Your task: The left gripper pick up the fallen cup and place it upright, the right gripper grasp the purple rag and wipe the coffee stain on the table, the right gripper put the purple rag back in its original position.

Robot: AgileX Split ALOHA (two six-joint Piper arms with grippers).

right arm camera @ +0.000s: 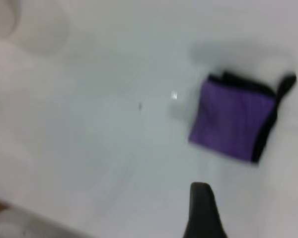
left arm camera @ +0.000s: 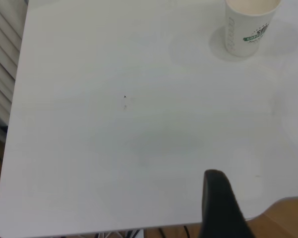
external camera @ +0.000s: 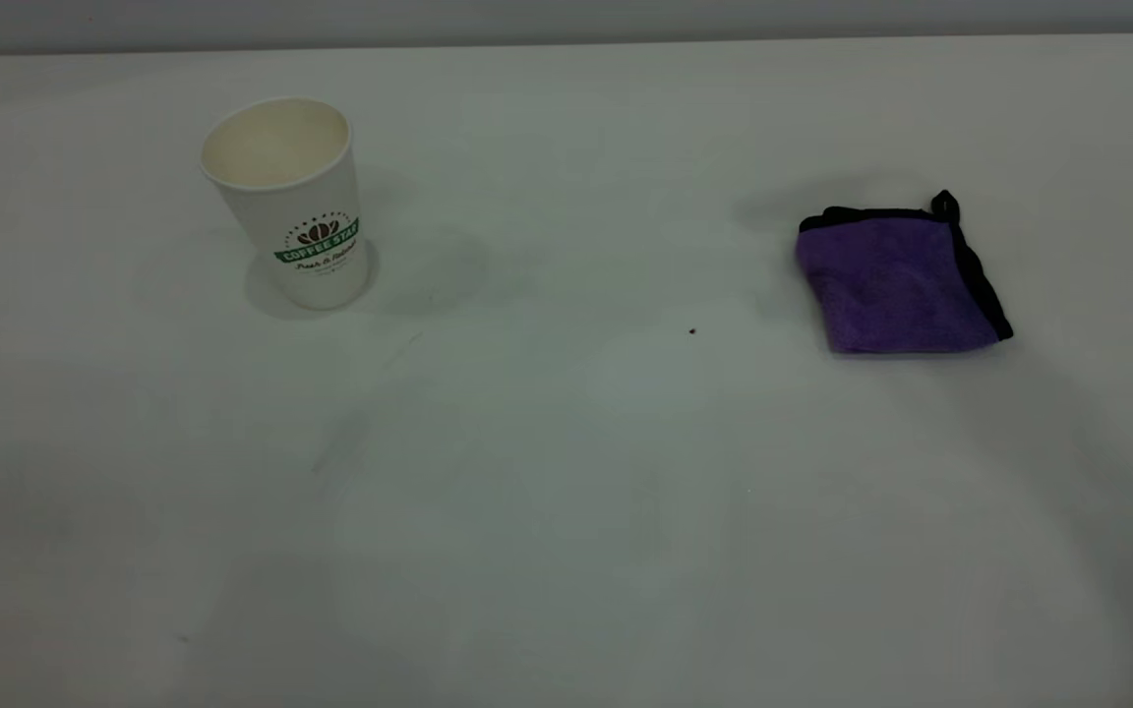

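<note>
At table (external camera: pixel 566 511) left, cup (external camera: pixel 293 202) stands upright, no stain visible; left gripper (left arm camera: pixel 219 203) well short of it, fingers' spread can't tell. Purple rag (external camera: pixel 896 283) lies flat at right, nearer right gripper (right arm camera: pixel 202 210), also can't tell.

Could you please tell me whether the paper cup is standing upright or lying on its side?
Upright. The cup stands on its base on the table, open mouth facing up and logo reading level.
</note>
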